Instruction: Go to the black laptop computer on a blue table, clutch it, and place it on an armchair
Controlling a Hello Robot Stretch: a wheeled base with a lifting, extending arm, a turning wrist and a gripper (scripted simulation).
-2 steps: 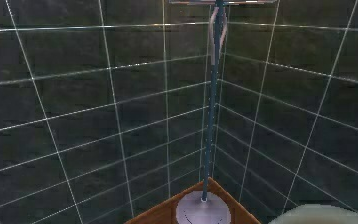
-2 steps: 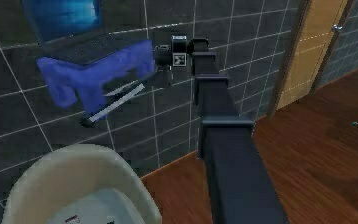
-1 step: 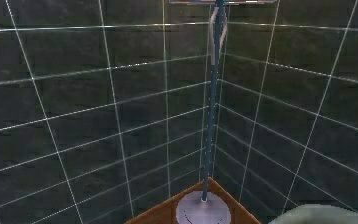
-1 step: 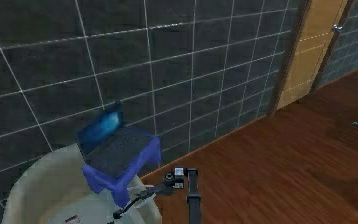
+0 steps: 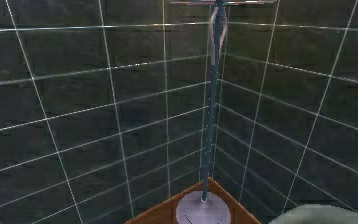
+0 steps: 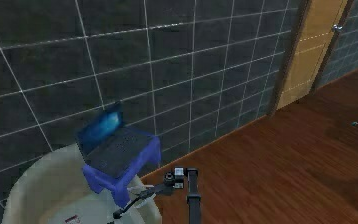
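In the arm side view the arm (image 6: 193, 200) is a short dark bar coming up from the bottom edge, ending just below the laptop's near right corner. The tool (image 6: 129, 207) sticks out to the left from its far end, thin fingers slanting down-left over the pale armchair (image 6: 47, 185). The black laptop (image 6: 122, 152) sits tilted with its lid up and screen glowing blue, a blue edge showing under it, right above the armchair's seat. It's just beside the tool, but I can't tell if the tool has hold of it, or how wide the fingers are. Dark tiled wall (image 6: 187, 70) behind, wooden door (image 6: 305, 50) at right. Forward view: a floor lamp (image 5: 212, 100) in the corner.
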